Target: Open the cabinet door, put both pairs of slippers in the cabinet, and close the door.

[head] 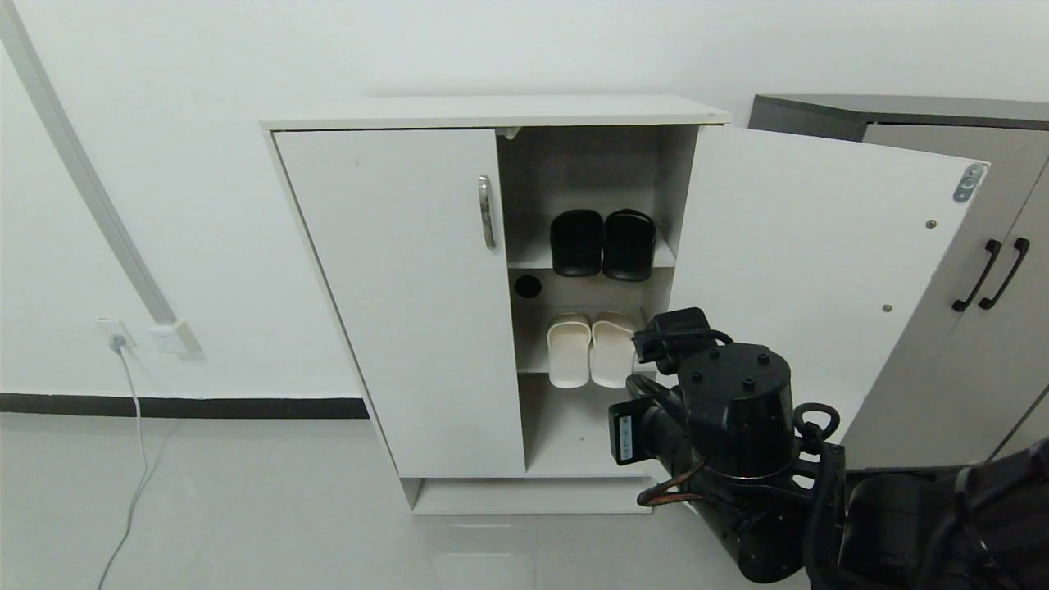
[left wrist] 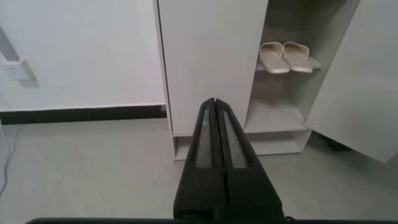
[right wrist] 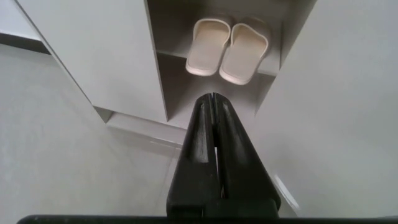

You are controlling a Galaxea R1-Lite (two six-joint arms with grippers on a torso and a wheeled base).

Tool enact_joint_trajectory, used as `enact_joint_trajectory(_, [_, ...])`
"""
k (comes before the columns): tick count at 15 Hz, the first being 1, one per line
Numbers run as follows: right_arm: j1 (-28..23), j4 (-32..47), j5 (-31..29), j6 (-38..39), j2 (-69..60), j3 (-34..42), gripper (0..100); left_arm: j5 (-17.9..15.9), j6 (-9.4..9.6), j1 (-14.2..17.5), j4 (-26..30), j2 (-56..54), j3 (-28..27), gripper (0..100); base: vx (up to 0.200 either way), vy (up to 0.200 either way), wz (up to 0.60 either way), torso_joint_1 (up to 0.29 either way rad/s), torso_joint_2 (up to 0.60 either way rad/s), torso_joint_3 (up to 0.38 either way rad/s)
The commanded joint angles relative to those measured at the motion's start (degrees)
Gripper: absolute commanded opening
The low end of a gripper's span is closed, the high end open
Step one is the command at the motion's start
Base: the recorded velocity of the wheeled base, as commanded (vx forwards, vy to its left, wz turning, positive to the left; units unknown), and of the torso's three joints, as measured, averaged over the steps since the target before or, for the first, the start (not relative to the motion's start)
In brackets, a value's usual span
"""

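A white cabinet (head: 492, 111) stands on the tiled floor (head: 246, 508) against a white wall. Its left door (head: 393, 287), with a silver handle (head: 486, 211), is shut, and its right door (head: 803, 270) is swung wide open. Inside, a pair of black slippers (head: 602, 243) sits side by side on the upper shelf (head: 529, 264). A pair of cream slippers (head: 588, 348) sits on the shelf below (head: 533, 366). The right arm (head: 737, 401) is in front of the cabinet's lower right, just beside the open door. A grey cabinet (head: 983, 344) with black handles (head: 992, 274) stands behind that door. A cable (head: 135, 459) hangs from a wall socket (head: 115, 336) at the left.
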Motion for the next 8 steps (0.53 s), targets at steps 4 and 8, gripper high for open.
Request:
enact_joint_trajectory(4, [-0.15,-0.57,-0.01,0.1,0.36,0.01,0,0.03,0.0,-0.06,0.0,-0.01,0.02,0,0.0,0.0,0.0,0.0,0.0,0.0])
enact_joint_trajectory(8, [-0.24,-0.48,-0.01,-0.08,0.8,-0.08,0,-0.06,0.0,-0.06,0.0,-0.01,0.02,0,0.0,0.0,0.0,-0.001,-0.02,-0.031])
